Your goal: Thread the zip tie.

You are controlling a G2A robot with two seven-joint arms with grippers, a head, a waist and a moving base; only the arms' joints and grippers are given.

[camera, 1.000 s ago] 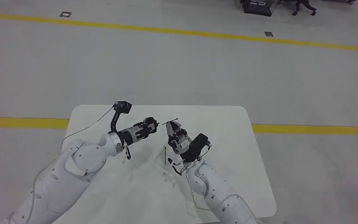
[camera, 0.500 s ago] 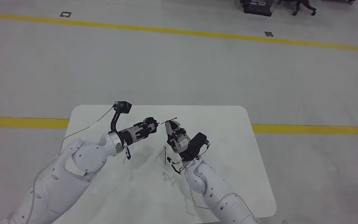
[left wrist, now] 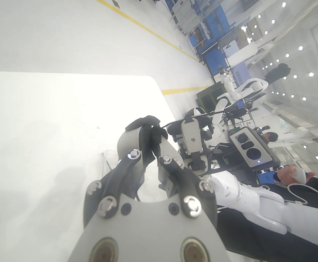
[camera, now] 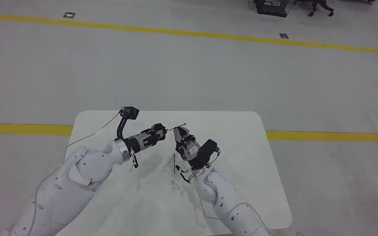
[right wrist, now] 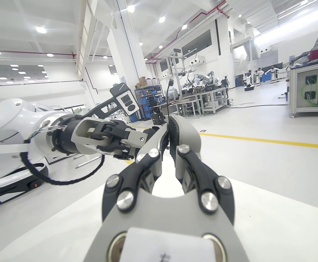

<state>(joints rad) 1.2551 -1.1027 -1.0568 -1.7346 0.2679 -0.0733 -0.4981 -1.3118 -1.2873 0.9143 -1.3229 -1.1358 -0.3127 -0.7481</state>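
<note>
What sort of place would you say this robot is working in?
Most likely a large robotics lab or factory test hall: yellow lines mark the pale floor, metal-framed workbenches carry other robot arms, and more white robots stand farther back under a high, lamp-lit ceiling.

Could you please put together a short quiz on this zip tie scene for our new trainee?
1. True or false: the right gripper is open.
2. Where are the left gripper and the right gripper? A. Lying flat on the table, far apart. B. Raised over the table, tips close together. C. Beyond the table's edge, over the floor.
3. Fill in: the zip tie sticking out of the right gripper is ___ in colour.
Key: 1 false, it is shut on the zip tie; 2 B; 3 black.
</note>
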